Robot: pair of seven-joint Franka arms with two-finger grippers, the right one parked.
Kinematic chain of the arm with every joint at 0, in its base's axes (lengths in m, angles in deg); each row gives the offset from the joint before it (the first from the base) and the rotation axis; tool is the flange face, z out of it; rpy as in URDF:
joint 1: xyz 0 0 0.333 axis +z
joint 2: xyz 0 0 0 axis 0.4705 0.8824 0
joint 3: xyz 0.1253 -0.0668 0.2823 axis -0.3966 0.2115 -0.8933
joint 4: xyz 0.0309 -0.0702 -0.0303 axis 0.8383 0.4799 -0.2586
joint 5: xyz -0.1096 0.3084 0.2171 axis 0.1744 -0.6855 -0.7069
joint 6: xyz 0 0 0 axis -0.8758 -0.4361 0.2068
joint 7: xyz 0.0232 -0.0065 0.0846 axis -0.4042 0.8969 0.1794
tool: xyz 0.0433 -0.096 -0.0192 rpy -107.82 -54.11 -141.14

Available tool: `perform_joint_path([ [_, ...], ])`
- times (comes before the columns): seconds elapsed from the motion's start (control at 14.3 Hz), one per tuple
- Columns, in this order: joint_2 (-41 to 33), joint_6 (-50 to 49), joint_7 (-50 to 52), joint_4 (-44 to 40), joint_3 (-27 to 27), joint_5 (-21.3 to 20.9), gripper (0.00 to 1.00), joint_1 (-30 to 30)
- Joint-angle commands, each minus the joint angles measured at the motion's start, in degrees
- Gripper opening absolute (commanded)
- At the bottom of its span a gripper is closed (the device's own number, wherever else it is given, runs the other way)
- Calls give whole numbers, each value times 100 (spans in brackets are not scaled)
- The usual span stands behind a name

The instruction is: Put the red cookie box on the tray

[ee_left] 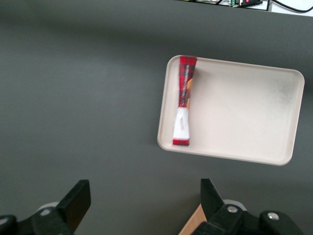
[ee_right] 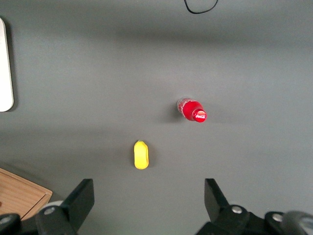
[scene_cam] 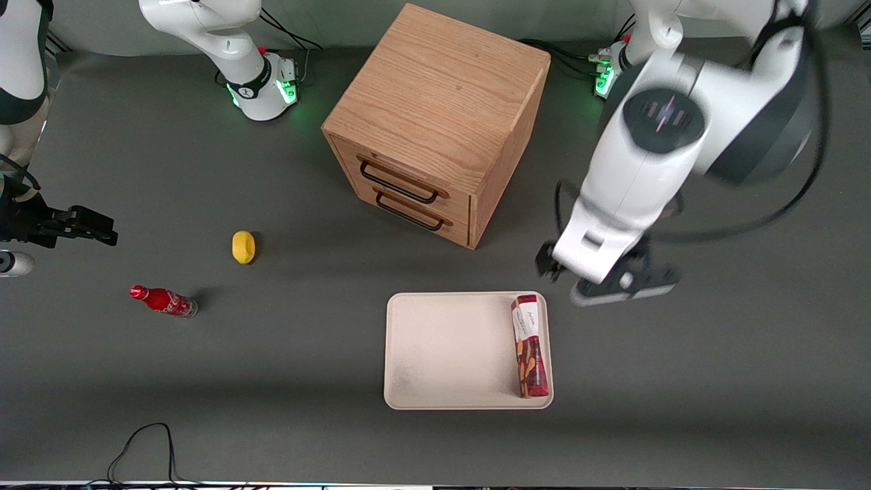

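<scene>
The red cookie box (scene_cam: 529, 346) lies flat in the tray (scene_cam: 449, 354), along the tray's edge toward the working arm's end, white label end farther from the front camera. Both show in the left wrist view: the box (ee_left: 183, 100) on the tray (ee_left: 244, 112). My left gripper (scene_cam: 609, 275) hangs above the table beside the tray's corner, farther from the front camera than the box and apart from it. Its fingers (ee_left: 78, 198) stand wide open with nothing between them; midway between the tips (ee_left: 144, 200) is bare table.
A wooden two-drawer cabinet (scene_cam: 439, 122) stands farther from the front camera than the tray. A yellow lemon-like object (scene_cam: 243, 246) and a small red soda bottle (scene_cam: 162, 301) lie toward the parked arm's end. A black cable (scene_cam: 146, 442) lies near the front edge.
</scene>
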Motion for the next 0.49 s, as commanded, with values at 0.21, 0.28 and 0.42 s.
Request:
perform_joint_path([
  [0.21, -1144, -665, -1309, 820, -69, 567, 100, 998],
  [0.28, -1346, -665, -1608, 1022, -61, 630, 100, 1236],
  [0.42, -1689, -605, -2022, 1479, -69, 657, 100, 1580],
])
